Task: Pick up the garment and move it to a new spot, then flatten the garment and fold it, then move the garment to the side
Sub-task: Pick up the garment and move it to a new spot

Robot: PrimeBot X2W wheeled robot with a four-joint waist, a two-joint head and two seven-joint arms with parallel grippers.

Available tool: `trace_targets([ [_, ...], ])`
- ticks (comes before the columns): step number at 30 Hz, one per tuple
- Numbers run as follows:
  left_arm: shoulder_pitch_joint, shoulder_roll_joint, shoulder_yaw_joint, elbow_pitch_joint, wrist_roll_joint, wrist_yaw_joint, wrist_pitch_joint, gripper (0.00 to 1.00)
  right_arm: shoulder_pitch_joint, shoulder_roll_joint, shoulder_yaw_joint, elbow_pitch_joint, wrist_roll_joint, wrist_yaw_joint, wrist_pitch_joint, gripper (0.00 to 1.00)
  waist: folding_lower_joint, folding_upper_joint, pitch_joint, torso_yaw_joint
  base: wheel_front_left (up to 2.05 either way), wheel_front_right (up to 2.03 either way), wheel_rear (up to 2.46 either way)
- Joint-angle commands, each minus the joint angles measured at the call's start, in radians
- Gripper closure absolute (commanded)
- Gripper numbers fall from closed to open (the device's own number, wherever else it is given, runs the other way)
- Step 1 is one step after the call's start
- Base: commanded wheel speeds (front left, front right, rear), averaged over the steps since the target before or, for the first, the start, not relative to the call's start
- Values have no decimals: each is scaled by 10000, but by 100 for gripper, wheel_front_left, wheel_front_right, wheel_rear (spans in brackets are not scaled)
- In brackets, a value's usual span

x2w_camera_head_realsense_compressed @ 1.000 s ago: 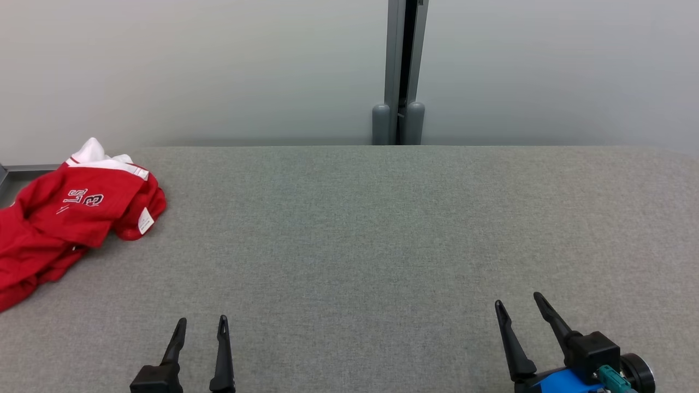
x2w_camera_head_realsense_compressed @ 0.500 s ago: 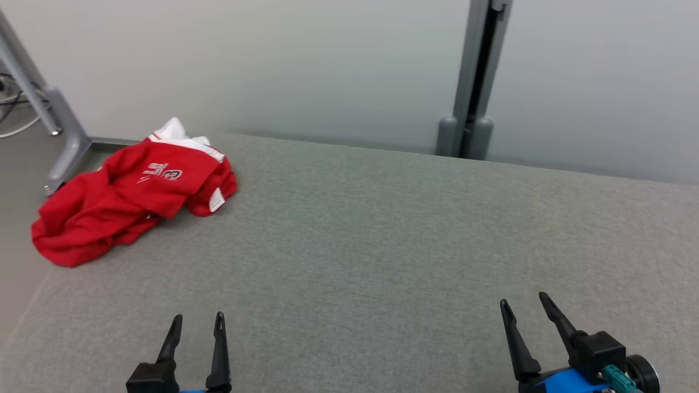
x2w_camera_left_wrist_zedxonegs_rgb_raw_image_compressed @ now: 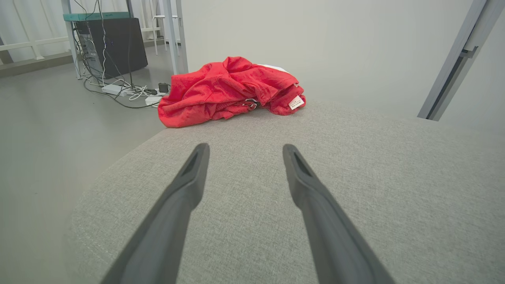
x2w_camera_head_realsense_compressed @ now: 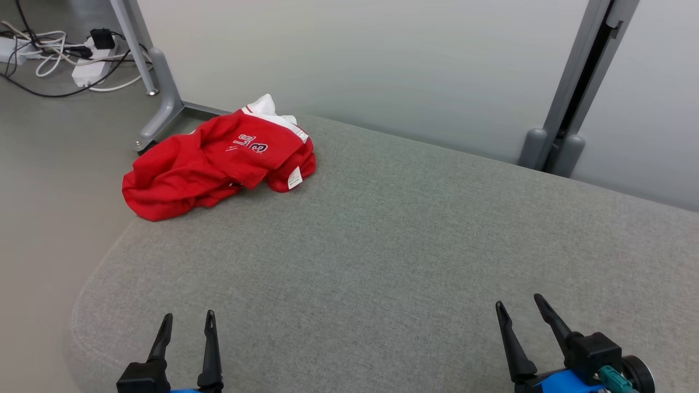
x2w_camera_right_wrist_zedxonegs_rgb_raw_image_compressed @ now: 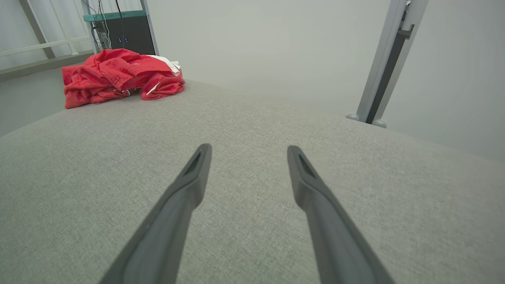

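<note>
Beyond tabletop (x2w_camera_head_realsense_compressed: pixel 393 251), garment (x2w_camera_head_realsense_compressed: pixel 218 164): cables (x2w_camera_head_realsense_compressed: pixel 71 52) (chargers, perhaps)

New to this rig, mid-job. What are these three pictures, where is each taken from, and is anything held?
This is a wheeled robot with two arms, each ending in two long dark fingers. The head view looks down from its head: the left gripper is at lower left, the right gripper at lower right. Each wrist view looks along that arm's own fingers. Both grippers are open and hold nothing. On the grey padded table a crumpled red garment with white trim lies at the far left corner, apart from both grippers. Cables lie on the floor beyond.
</note>
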Motion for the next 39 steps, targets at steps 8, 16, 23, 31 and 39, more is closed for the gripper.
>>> trace_targets([
  [8,-152,169,215,-225,-202,-17,-52,0,-72,-49,-44,-121,-34,1,-40,0,0,0,178,199,0,0,0],
  [16,-1837,1545,1253,-1695,-372,84,397,0,-290,-46,-231,-516,-445,1,-40,0,0,0,822,-28,0,0,0],
  [23,-4672,3161,1735,-1642,-587,-316,1774,0,-960,-48,-361,-1051,-1117,1,-38,0,0,0,2096,-618,0,0,0],
  [31,-7292,4217,1564,1151,-1156,-730,2871,0,-1551,-48,-281,-1351,-1721,1,-38,0,0,0,3830,-1597,0,0,0],
  [39,-8514,4168,1228,4457,-1656,-861,3479,0,-1800,-74,-419,-1530,-2054,-8,-15,0,0,0,5061,-2154,0,0,0],
])
